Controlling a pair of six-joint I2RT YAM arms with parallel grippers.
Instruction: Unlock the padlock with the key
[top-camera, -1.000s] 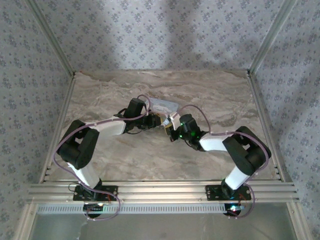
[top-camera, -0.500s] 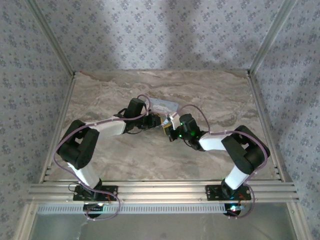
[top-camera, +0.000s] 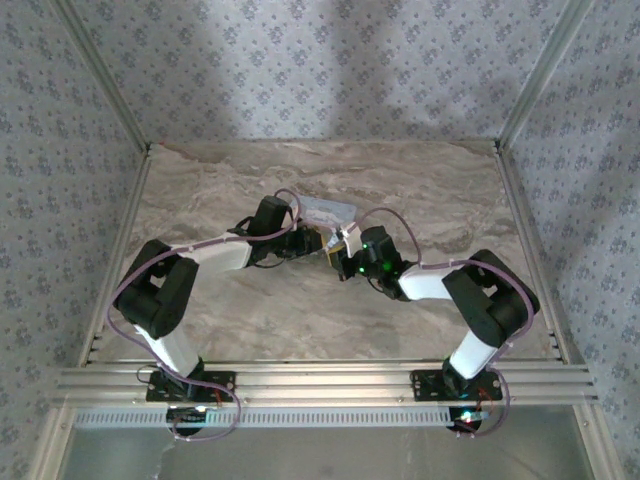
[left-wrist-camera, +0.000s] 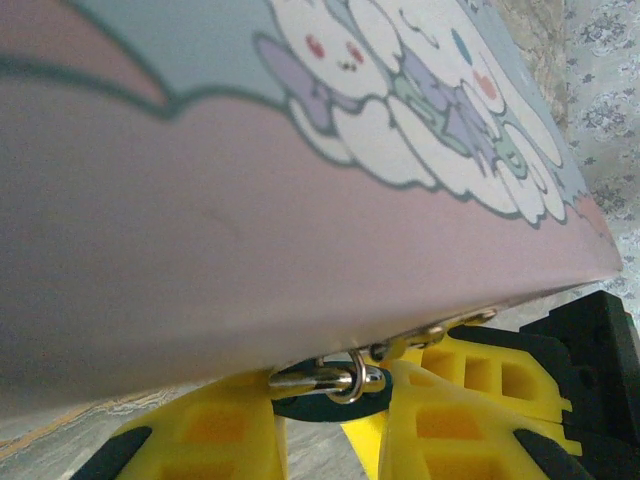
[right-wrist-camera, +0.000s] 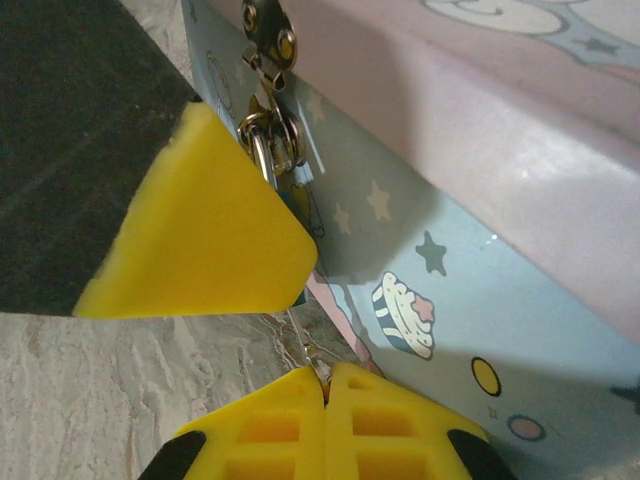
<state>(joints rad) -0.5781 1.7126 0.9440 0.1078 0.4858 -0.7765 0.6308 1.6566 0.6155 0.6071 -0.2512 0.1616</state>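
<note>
Right gripper (right-wrist-camera: 325, 383) is pinched fully closed on the key (right-wrist-camera: 303, 346), whose thin shaft sticks up out of the fingertips at lower centre of the right wrist frame. The padlock (left-wrist-camera: 322, 408) hangs from the tin (right-wrist-camera: 480, 260) clasp, above and slightly left of the key, with its shackle (left-wrist-camera: 350, 377) through the latch. Left gripper (top-camera: 315, 245) looks nearly closed with the padlock body held between its fingers. One left finger (right-wrist-camera: 200, 230) covers most of the body, so the keyhole is hidden and I can't tell whether the key tip is in. The key's long axis points up toward the lock, roughly in line. The right arm does the inserting. The tin wall is tight on the right, with the finger just left of the key and bare table (right-wrist-camera: 90, 400) lower left. Room looks very narrow, so I'd expect only a straight push along the shaft.
</note>
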